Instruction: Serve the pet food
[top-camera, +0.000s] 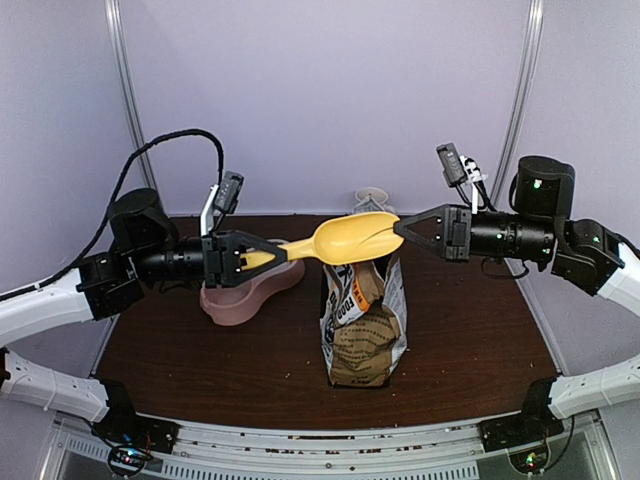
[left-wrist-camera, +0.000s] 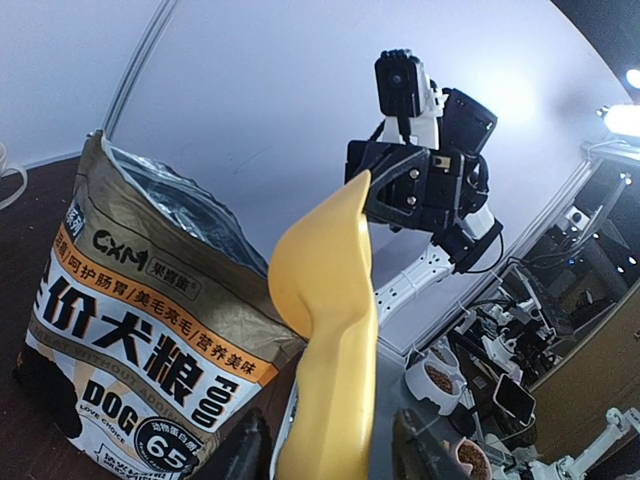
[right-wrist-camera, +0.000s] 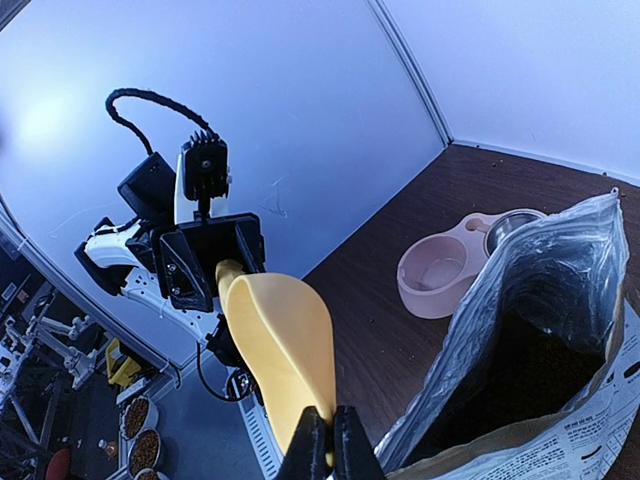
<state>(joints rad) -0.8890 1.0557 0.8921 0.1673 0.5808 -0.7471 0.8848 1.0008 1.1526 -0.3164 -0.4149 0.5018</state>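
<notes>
A yellow scoop (top-camera: 355, 237) hangs level in the air above the open tan-and-white bag (top-camera: 365, 325). My right gripper (top-camera: 400, 228) is shut on the thin front rim of the scoop's bowl (right-wrist-camera: 280, 340). My left gripper (top-camera: 275, 252) is open. Its fingers stand on either side of the scoop's handle (left-wrist-camera: 325, 290), with a gap on each side. The scoop's bowl looks empty. The bag stands upright in the middle of the table, its mouth open (right-wrist-camera: 540, 330). The inside is dark and brown pet food shows dimly in it.
A pink double pet bowl (top-camera: 245, 295) sits on the brown table left of the bag, under my left arm. It holds a steel insert (right-wrist-camera: 510, 225). A white cup (top-camera: 372, 198) stands at the back edge. Walls close the back and sides.
</notes>
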